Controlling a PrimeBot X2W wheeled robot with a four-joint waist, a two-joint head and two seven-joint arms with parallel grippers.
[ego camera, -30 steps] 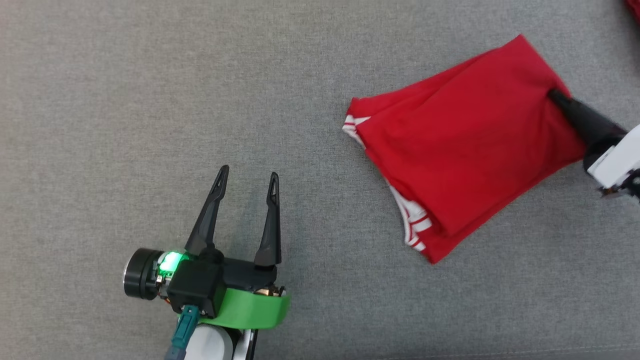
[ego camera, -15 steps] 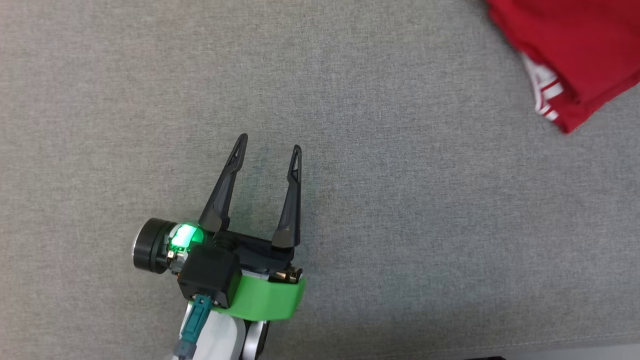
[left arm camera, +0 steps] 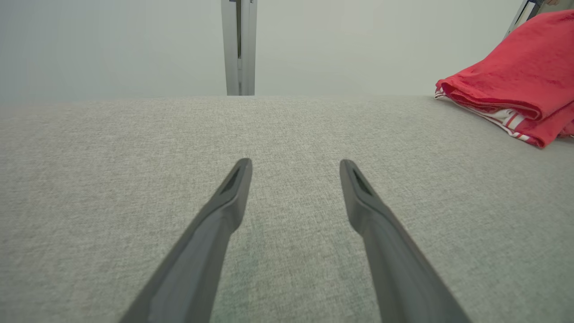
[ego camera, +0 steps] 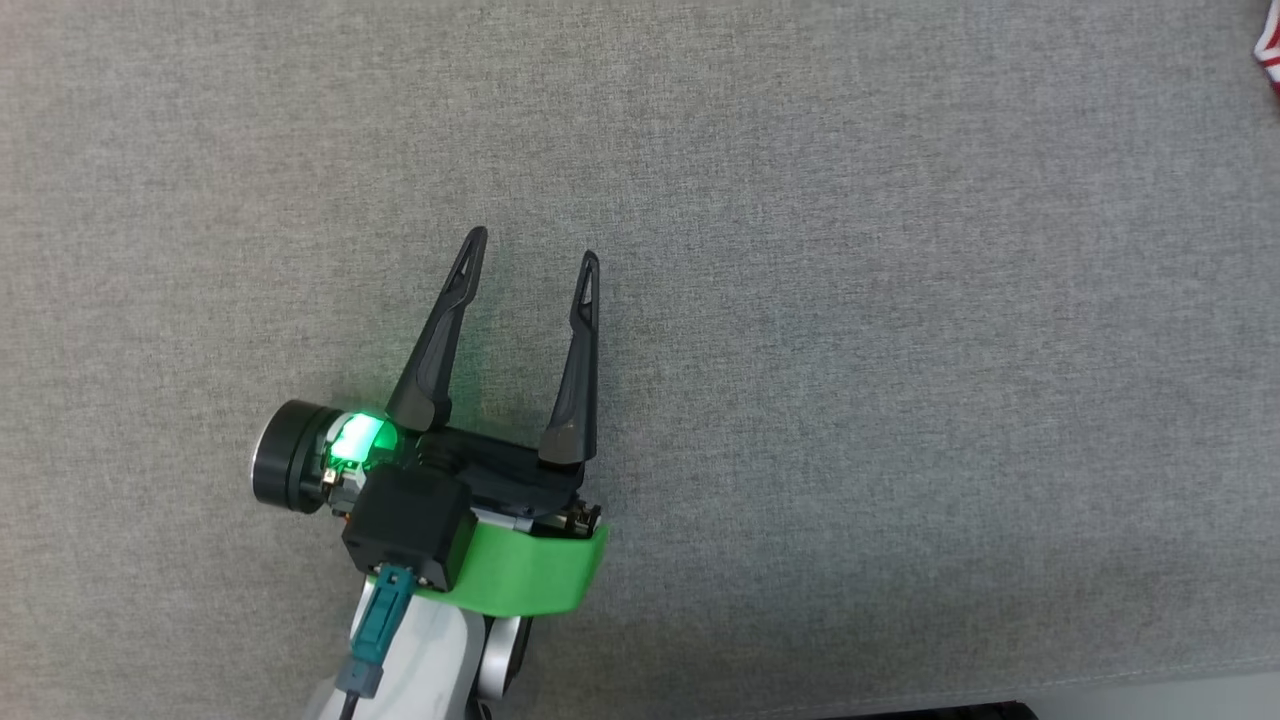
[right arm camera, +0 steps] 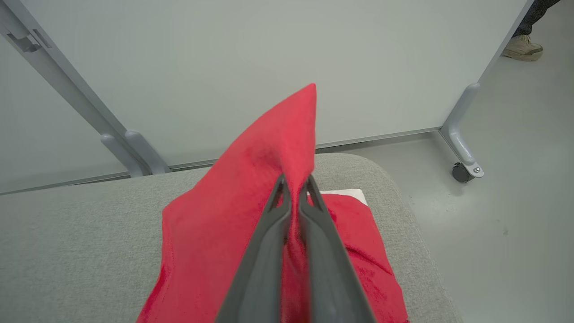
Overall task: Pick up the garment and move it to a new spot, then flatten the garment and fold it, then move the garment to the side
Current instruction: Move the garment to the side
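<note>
Our left tool (ego camera: 534, 244) hangs with fingers apart over the surface (ego camera: 900, 400). Farther right, our right tool (right arm camera: 295, 178) is clamped on the folded garment (right arm camera: 215, 224) near the surface's end. It looks soft, light and floppy, so we judge it best pinched through all layers at an edge.

Garment (ego camera: 1272, 55) mostly cut off by head view's right edge

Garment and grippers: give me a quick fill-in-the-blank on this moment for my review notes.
The right gripper is ____ on the garment.
The left gripper stands ____, holding nothing.
The garment's striped trim is red and ____.
Missing words: shut; open; white.
</note>
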